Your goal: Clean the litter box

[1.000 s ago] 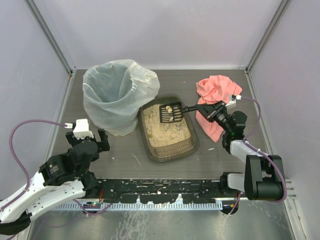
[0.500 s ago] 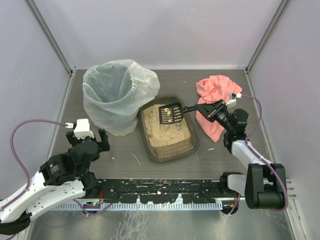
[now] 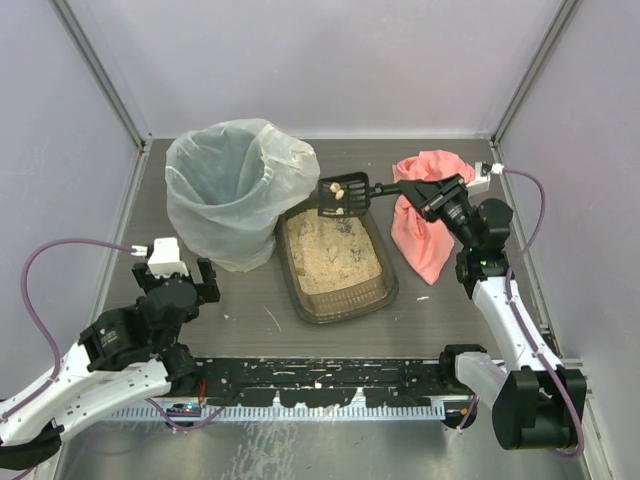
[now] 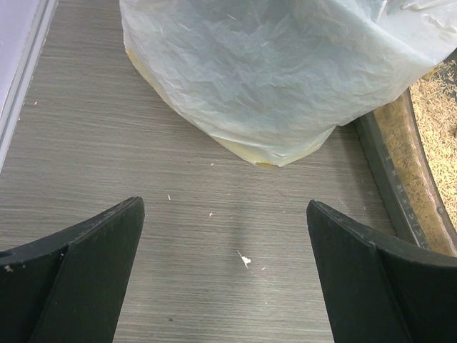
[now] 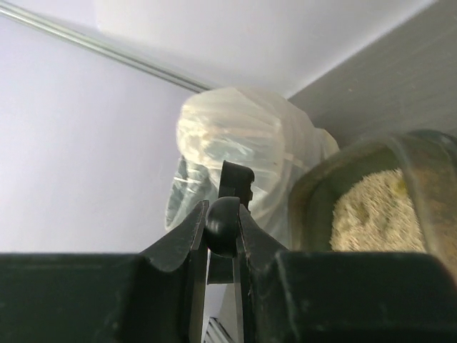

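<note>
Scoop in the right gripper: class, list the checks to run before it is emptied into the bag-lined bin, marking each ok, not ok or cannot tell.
1. The right gripper is shut on the scoop handle: ok.
2. Scoop carries pale clumps: ok.
3. Scoop is above the bag-lined bin mouth: not ok; it hangs over the litter box far rim, beside the bin.
4. Bin mouth is open: ok.
5. The left gripper is open, low by the bin, away from the scoop: ok.
6. Scoop is level: cannot tell.
</note>
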Robot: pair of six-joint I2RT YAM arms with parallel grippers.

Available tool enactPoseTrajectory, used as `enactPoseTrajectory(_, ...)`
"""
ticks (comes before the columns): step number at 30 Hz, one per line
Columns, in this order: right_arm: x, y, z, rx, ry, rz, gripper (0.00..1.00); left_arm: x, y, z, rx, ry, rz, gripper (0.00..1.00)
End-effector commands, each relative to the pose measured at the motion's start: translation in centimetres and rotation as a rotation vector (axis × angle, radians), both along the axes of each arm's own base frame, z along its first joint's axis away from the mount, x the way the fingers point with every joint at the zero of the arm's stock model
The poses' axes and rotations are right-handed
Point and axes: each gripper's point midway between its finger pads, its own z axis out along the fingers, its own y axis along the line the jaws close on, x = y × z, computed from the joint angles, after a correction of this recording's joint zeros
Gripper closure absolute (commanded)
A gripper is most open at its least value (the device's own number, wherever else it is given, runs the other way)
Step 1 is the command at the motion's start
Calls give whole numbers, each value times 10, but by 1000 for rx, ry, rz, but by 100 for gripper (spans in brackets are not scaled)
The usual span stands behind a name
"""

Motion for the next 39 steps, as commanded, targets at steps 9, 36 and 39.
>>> enactPoseTrajectory(9,21,58,135,49,-213,-58,99,3,-3,9,-40,-37,7,2)
enactPoseTrajectory(36,50,239,172,-422,-895,127,99,0,11,11,-62,-50,69,2)
enactPoseTrajectory(39,39,252,175,-491,-999,177,99,0,10,10,-57,-46,66,2)
